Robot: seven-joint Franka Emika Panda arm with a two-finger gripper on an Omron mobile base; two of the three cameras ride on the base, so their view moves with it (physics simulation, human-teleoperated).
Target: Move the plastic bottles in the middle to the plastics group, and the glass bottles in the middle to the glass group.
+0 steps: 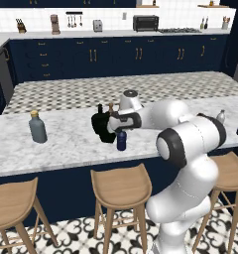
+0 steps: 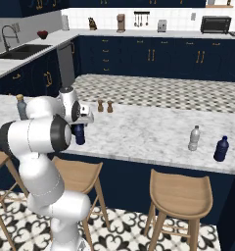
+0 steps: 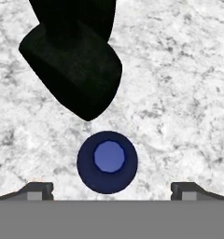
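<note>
- One navy plastic bottle (image 3: pixel 107 162) stood upright on the marble counter (image 1: pixel 66 144), seen from straight above in the hand view, its round cap between the two fingertips (image 3: pixel 37 190).
- Both jaws of the gripper (image 3: pixel 112 191) stood wide apart and held nothing; they had not yet touched the bottle.
- Two black glass bottles (image 1: pixel 103 127) stood just beside the navy one, on its far side, close enough to be knocked.
- Judging by this, the step in hand was the approach for the pick of the plastic bottle.
- Next, the hand probably needed to sink straight down until the fingers straddled the body, then close.
- After that, the carry would go toward the plastics group, the silver-grey bottle (image 2: pixel 194 138) and the dark blue bottle (image 2: pixel 221 148) at the counter's right end.
</note>
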